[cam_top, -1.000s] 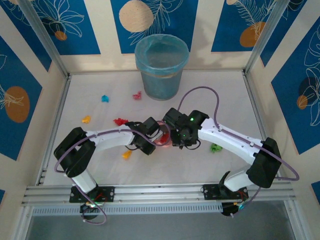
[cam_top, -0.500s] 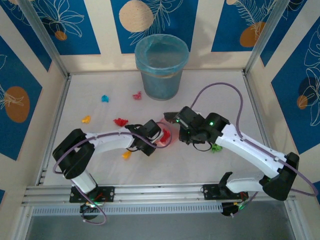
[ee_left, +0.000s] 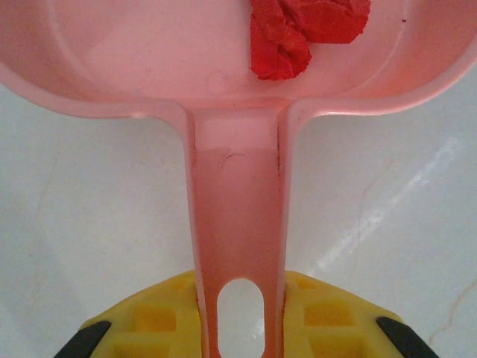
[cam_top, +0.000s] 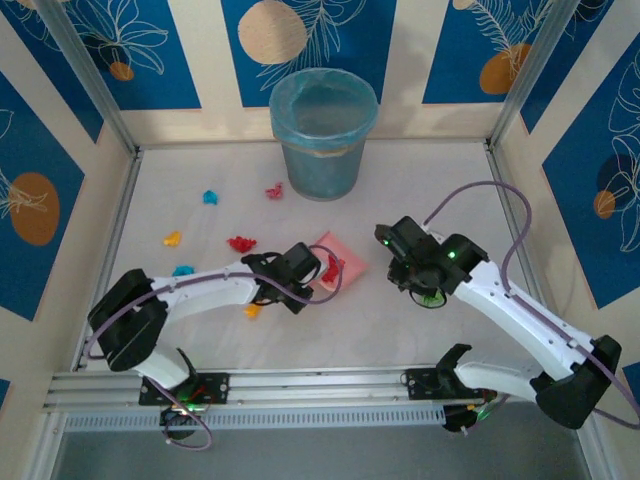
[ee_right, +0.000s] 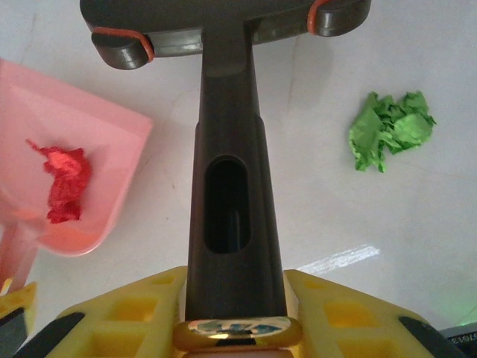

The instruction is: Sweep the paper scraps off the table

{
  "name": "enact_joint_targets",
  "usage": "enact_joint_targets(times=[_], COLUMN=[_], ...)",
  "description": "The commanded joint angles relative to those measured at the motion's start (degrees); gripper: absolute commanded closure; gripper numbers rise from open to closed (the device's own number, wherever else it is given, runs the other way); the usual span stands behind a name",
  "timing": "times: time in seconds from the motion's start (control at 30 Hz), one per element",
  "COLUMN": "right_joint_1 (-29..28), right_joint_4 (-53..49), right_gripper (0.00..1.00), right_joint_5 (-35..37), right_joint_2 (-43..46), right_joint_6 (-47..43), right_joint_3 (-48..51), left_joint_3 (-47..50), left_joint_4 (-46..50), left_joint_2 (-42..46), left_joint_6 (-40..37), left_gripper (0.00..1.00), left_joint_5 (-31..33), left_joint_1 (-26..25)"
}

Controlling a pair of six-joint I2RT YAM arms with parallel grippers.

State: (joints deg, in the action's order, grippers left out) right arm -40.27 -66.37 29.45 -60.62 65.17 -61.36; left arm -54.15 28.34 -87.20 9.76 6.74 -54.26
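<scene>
"Top external first: where do the paper scraps [cam_top: 240,243] lie?"

"Mostly on the left half of the white tabletop [cam_top: 450,190]. A blue scrap [cam_top: 210,197] and a pinkish-red scrap [cam_top: 274,190] sit near the bin [cam_top: 322,130]. An orange scrap [cam_top: 173,238] is further left, and a yellow-orange scrap [cam_top: 253,309] lies just beside the left arm."

"And the left fingers [ee_left: 160,317]?"

"Clenched on the handle of the pink dustpan [ee_left: 238,209], one finger on each side. A red scrap [ee_left: 298,30] rests inside the pan."

"The right fingers [ee_right: 141,309]?"

"Clamped around the dark handle of a brush [ee_right: 227,149]. Whether its head touches the tabletop I cannot tell. A green scrap [ee_right: 389,128] lies to the right of the brush, apart from it. The dustpan is off to its left, not touching."
</scene>
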Motion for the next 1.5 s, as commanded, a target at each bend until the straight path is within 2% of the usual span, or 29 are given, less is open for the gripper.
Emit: enact_joint_targets(times=[0.0, 0.2, 0.53, 0.83, 1.17, 1.47], right_joint_1=[2.47, 5.36, 5.78, 5.39, 2.7, 2.21], right_joint_4=[-0.66, -0.39, 2.25, 2.35, 1.55, 0.36], right_gripper=[1.0, 1.0, 1.0, 1.0, 1.0, 1.0], right_joint_5=[-0.63, -1.72, -5.91, -7.39, -7.19, -6.18], right_joint_2=[4.3, 7.3, 6.22, 6.52, 6.82, 8.74], right_joint_6=[4.34, 4.58, 4.97, 5.4, 6.61, 7.59], right_joint_3=[2.27, 4.27, 6.26, 6.28, 6.25, 5.99], left_joint_3=[-2.36, -7.0, -26.77, -51.78, -76.53, -85.35], left_joint_4=[3.46, 9.77, 22.7, 34.15, 40.15, 36.37], left_joint_2=[4.2, 9.53, 7.44, -4.9, -18.8, -25.17], left_joint_6=[1.57, 3.5, 3.28, 1.99, 3.11, 10.55], left_gripper=[1.0, 1.0, 1.0, 1.0, 1.0, 1.0], left_joint_5=[0.91, 0.55, 1.9, 1.38, -5.64, -12.87], left_joint_1=[-0.8, -1.2, -1.12, -0.44, 4.54, 10.76])
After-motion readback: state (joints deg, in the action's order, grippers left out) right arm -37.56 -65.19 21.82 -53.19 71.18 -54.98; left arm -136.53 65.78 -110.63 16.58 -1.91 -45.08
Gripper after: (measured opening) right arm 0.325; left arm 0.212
